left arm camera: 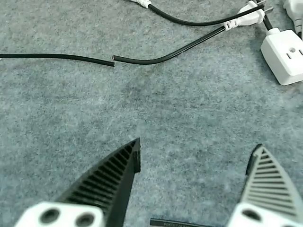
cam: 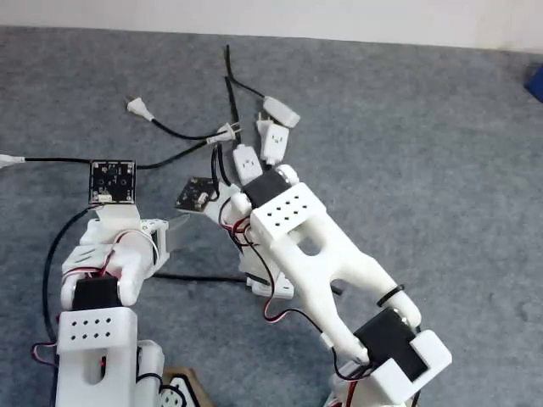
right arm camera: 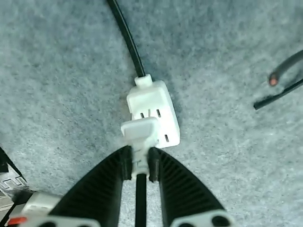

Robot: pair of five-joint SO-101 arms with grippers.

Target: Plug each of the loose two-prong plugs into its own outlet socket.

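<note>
My right gripper is shut on a white two-prong plug by its neck, the black cord running back between the fingers. The plug's head rests against the face of a white outlet socket; its prongs are hidden. In the high view this socket lies under the right gripper. Three more sockets lie behind it. One loose plug lies to their left, another farther left. My left gripper is open over bare carpet, short of a socket and a plug.
Grey carpet covers the whole floor. Black cords with cut ends cross ahead of the left gripper. Another cord runs between the two arms. A blue object sits at the right edge.
</note>
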